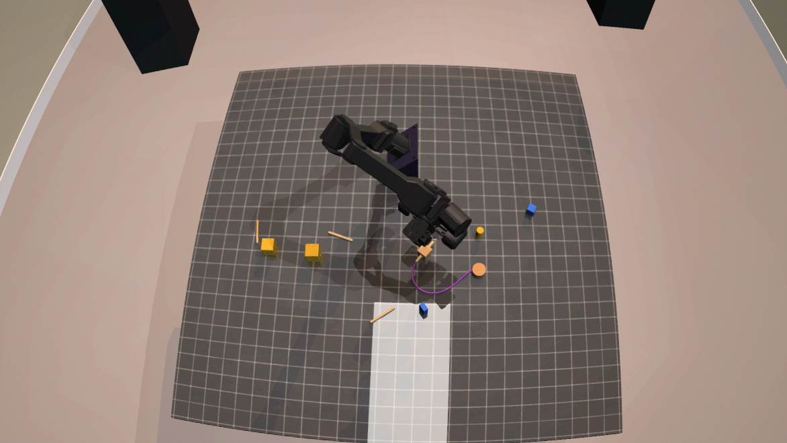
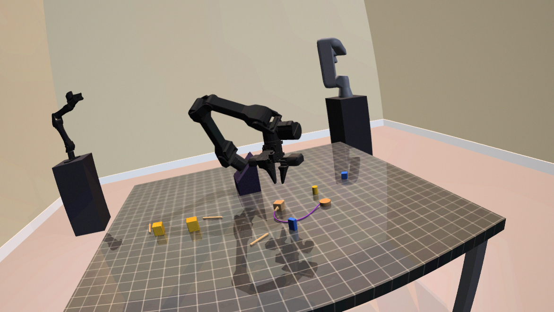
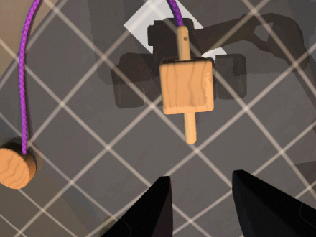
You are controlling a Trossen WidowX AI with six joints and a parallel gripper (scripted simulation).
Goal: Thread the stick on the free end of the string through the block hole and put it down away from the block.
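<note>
Partly hidden stick (image 1: pixel 418 258) (image 2: pixel 276 209) (image 3: pixel 190 129) through block (image 1: pixel 424 250) (image 2: pixel 278 206) (image 3: pixel 187 87), pincer (image 1: pixel 420 231) (image 2: pixel 279 182) (image 3: pixel 201 183) parted, cut off in wrist view

- 1 wood blk w/ a hole (image 1: pixel 424 250) (image 2: pixel 278 205) (image 3: pixel 187 87)
- 1 stick thru it (image 1: pixel 418 258) (image 2: pixel 276 209) (image 3: pixel 190 128)
- 1 purple string (image 1: pixel 432 292) (image 2: pixel 306 217) (image 3: pixel 22 79)
- 1 round wood button (image 1: pixel 478 269) (image 2: pixel 324 202) (image 3: pixel 15 168)
- 3 loose sticks: 1 on the pale patch's spot (image 1: pixel 383 314) (image 2: pixel 259 238), 1 by a big yel. blk (image 1: pixel 257 231) (image 2: pixel 152 227), 1 b/w the others (image 1: pixel 340 235) (image 2: pixel 212 217)
- 2 big yel. blks: the 1st (image 1: pixel 268 246) (image 2: pixel 158 228), the 2nd (image 1: pixel 312 252) (image 2: pixel 192 224)
- 1 sm. yel. can shape (image 1: pixel 479 231) (image 2: pixel 314 189)
- 2 blue blks: the near blue blk (image 1: pixel 423 309) (image 2: pixel 292 223), the far blue blk (image 1: pixel 531 209) (image 2: pixel 344 175)
- 1 tbl (image 1: pixel 523 357) (image 2: pixel 349 247) (image 3: pixel 126 154)
- 3 robot arms: 1 working arm (image 1: pixel 385 168) (image 2: pixel 232 106), 1 other blk-colored arm (image 2: pixel 57 119), 1 gray arm (image 2: pixel 327 67)
- 1 gripper (image 1: pixel 426 237) (image 2: pixel 279 182) (image 3: pixel 201 183), w/ 2 fingers
- 2 dark stands: the stand w/ the other blk-colored arm (image 2: pixel 81 193), the stand w/ the gray arm (image 2: pixel 349 124)
</note>
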